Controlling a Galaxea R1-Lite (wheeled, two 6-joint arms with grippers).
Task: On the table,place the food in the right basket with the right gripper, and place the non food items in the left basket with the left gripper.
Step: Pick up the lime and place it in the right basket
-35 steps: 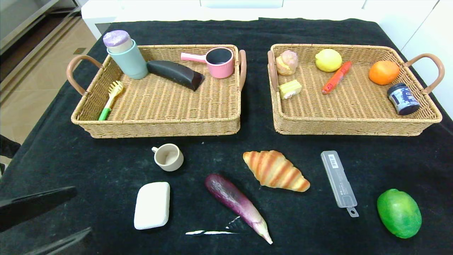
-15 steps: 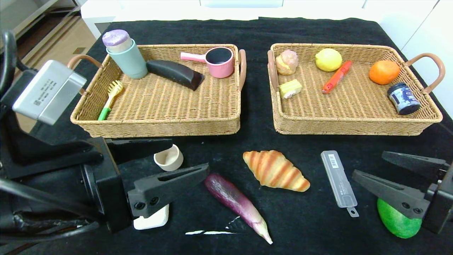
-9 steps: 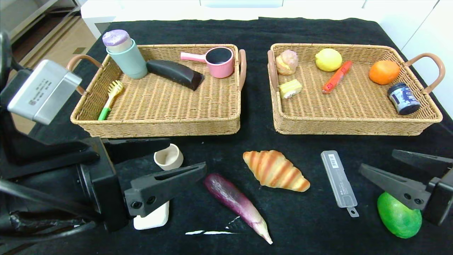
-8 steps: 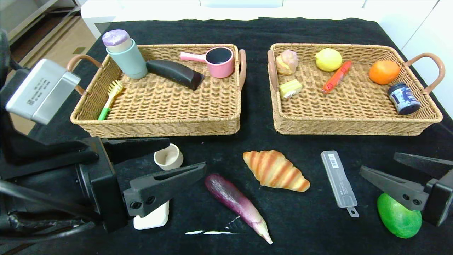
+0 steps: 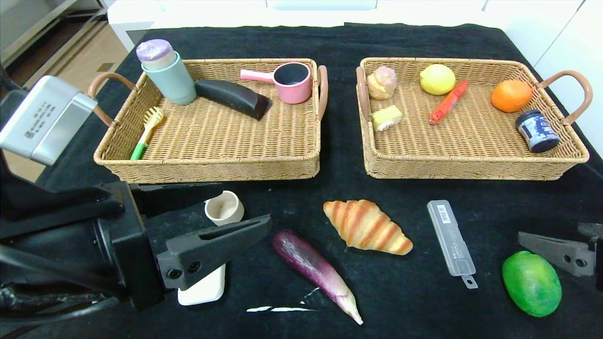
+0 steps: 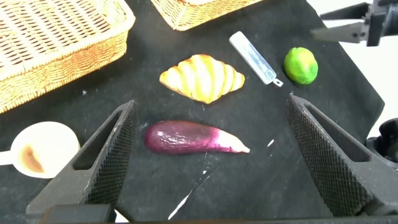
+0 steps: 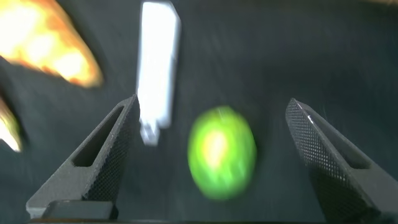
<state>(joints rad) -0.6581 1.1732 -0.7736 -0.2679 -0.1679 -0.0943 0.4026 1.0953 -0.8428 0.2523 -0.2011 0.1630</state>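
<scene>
Lying near the table's front right corner, the green mango (image 5: 531, 283) has the right gripper (image 7: 214, 134) hovering over it, fingers spread wide. The grey plastic case (image 5: 451, 238) lies just beside it toward the centre, then the croissant (image 5: 367, 226) and purple eggplant (image 5: 315, 267). Toward the front left, the left gripper (image 5: 221, 207) hangs open over the beige cup (image 5: 224, 208) and white soap bar (image 5: 201, 290). Left basket (image 5: 207, 165) and right basket (image 5: 471, 165) sit behind.

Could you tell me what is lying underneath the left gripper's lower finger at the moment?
The white soap bar lies on the black table beneath the open left gripper. Only its lower right part shows; the rest is covered.
</scene>
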